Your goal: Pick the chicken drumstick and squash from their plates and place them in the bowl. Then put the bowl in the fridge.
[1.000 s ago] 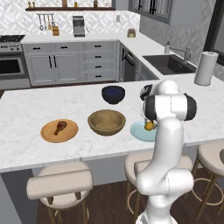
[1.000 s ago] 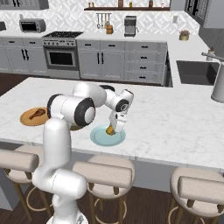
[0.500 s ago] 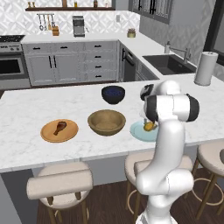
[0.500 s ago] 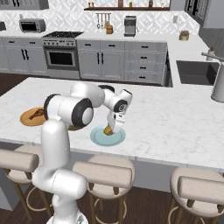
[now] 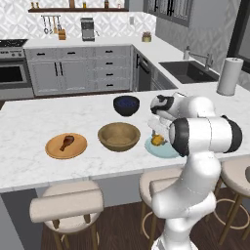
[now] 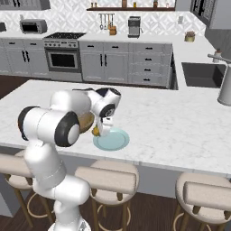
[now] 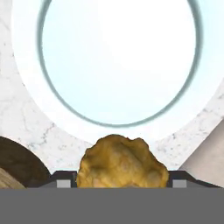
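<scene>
1. I've got the gripper (image 7: 118, 186) pinching the squash (image 7: 121, 162) from both sides, lifted clear of the pale blue plate (image 7: 118, 61).
2. It's lumpy, so I reckon it could roll out mid-swing and drop on the counter (image 5: 29, 127).
3. The wooden bowl (image 5: 118, 136) sits just beside; release early and I'd clip its rim.
4. Drumstick (image 5: 67, 142) waits on the tan plate (image 5: 52, 150).

The wooden bowl (image 5: 118, 136) sits on the white counter (image 5: 29, 127). On its left side is the orange plate (image 5: 66, 146) with the chicken drumstick (image 5: 67, 142) on it. Behind the bowl is a small dark blue bowl (image 5: 126, 105). On its right is the pale blue plate (image 5: 161, 148). Above that plate the gripper (image 5: 157, 137) seems to hold the yellow squash (image 5: 157, 140), though the arm hides part of it.
</scene>
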Robot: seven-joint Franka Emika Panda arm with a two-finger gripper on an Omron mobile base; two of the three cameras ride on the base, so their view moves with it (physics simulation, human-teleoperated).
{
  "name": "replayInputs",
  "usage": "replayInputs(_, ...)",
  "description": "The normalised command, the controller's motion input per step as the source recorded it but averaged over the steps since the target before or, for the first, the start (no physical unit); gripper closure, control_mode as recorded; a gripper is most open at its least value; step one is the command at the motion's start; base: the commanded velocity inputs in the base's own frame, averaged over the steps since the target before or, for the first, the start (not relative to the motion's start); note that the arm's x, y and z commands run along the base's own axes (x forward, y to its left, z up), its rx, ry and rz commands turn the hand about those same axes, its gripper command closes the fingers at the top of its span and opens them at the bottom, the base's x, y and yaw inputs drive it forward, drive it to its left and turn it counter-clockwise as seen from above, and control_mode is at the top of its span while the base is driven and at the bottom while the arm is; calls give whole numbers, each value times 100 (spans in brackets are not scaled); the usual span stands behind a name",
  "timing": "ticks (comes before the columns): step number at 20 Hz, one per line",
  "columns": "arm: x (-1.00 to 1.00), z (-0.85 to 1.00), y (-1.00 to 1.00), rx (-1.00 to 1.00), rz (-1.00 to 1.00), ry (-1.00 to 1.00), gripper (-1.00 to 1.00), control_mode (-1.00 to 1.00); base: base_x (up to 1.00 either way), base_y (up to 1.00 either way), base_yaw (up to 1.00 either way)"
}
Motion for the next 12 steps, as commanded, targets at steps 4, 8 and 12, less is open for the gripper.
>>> replayInputs(4, -6, 78, 46, -6, 2, -15, 100, -100, 0, 0, 0)
replayInputs(8, -22, 77, 23, -9, 4, -16, 100, -100, 0, 0, 0)
replayInputs(12, -5, 44, 45, -7, 5, -13, 100, -100, 0, 0, 0)
